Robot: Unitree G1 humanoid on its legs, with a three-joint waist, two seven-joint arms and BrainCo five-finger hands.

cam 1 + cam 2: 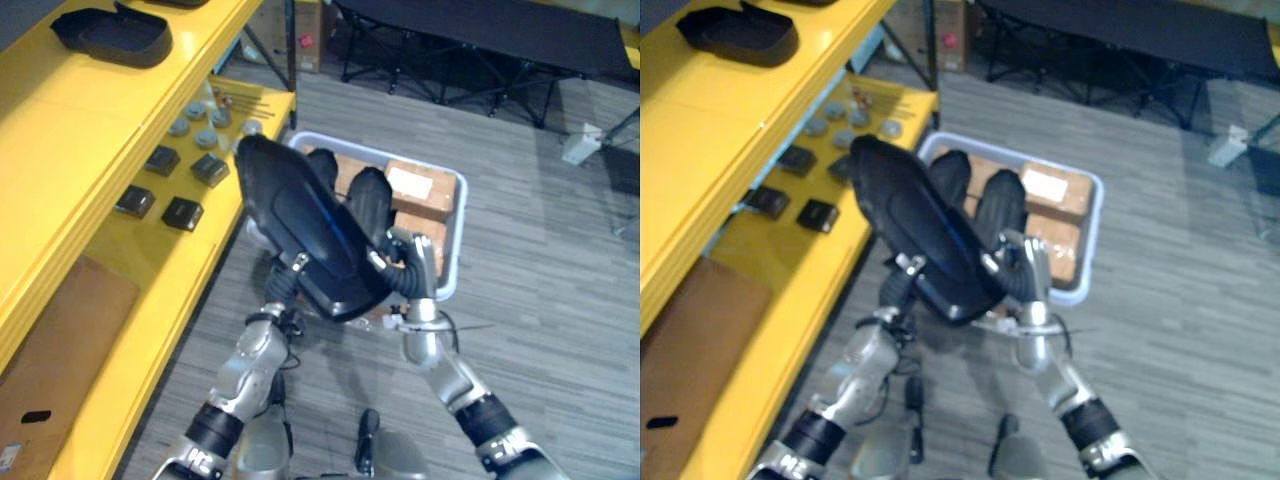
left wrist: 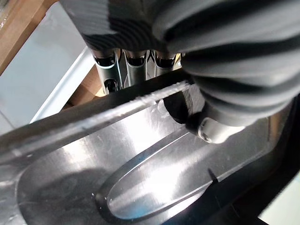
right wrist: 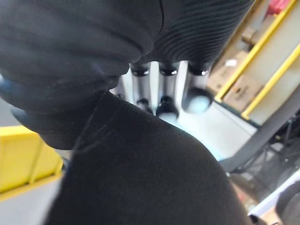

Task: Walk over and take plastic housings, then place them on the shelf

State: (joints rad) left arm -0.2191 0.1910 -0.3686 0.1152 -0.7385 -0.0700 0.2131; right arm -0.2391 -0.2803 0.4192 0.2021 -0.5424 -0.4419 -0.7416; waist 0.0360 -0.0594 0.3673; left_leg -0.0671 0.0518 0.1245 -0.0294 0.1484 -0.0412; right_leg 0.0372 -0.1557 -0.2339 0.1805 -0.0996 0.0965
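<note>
Closest to me, the two arms reach up and forward with a large black plastic housing held between them, tilted on edge over the grey plank floor. The left hand has the housing's rim pinched, with its fingers on the outer side and its thumb pressed on the glossy inner face. The right hand is at the housing's other side, its fingers curled round the housing's edge. Just behind and below the held piece stands a pale plastic bin on the floor. Two more dark housings stand in it against brown cardboard boxes. To the robot's left runs the yellow shelf. On its lower level a brown board lies at the near end. Farther along that level are a few small black square parts, and beyond them a cluster of grey round pieces. On the upper level, at the far end, sits another black housing, hollow side up. At the back of the room stands a long black folding frame.
</note>
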